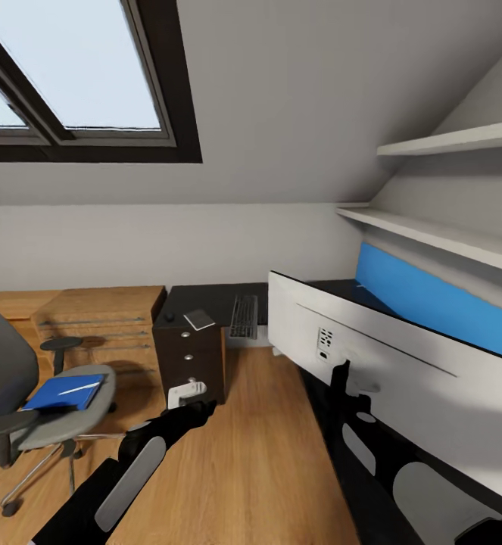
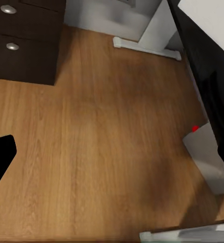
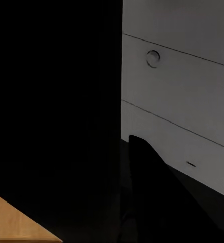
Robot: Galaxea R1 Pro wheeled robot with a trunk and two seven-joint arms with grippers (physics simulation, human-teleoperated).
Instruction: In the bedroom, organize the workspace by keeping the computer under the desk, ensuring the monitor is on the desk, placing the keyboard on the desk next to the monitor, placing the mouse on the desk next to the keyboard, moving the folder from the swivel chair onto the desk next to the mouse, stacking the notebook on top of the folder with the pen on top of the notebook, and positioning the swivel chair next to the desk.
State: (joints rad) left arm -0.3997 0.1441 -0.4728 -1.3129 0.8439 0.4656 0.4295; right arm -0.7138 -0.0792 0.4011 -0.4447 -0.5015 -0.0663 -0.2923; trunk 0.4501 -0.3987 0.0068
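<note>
The monitor [image 1: 402, 363] shows its white back on the right wing of the black-topped desk [image 1: 205, 297]. The computer, with a red spot [image 2: 195, 128], stands below the desk edge. My right gripper [image 1: 340, 376] is pressed against the monitor's back near the stand, its jaws hidden. The keyboard [image 1: 244, 316], the grey notebook [image 1: 199, 319] and a small dark mouse [image 1: 169, 316] lie on the far wing. The swivel chair [image 1: 23, 409] stands at left with the blue folder [image 1: 63, 392] on its seat and the pen [image 1: 80, 388] on the folder. My left gripper [image 1: 186, 393] hangs open over the floor.
A black three-drawer unit [image 1: 190, 356] stands under the desk's end, just beyond my left gripper. A low light-wood cabinet [image 1: 103, 318] sits behind the chair. White wall shelves [image 1: 440, 235] run above the blue back panel [image 1: 432, 299]. Wood floor [image 2: 102, 142] lies between chair and desk.
</note>
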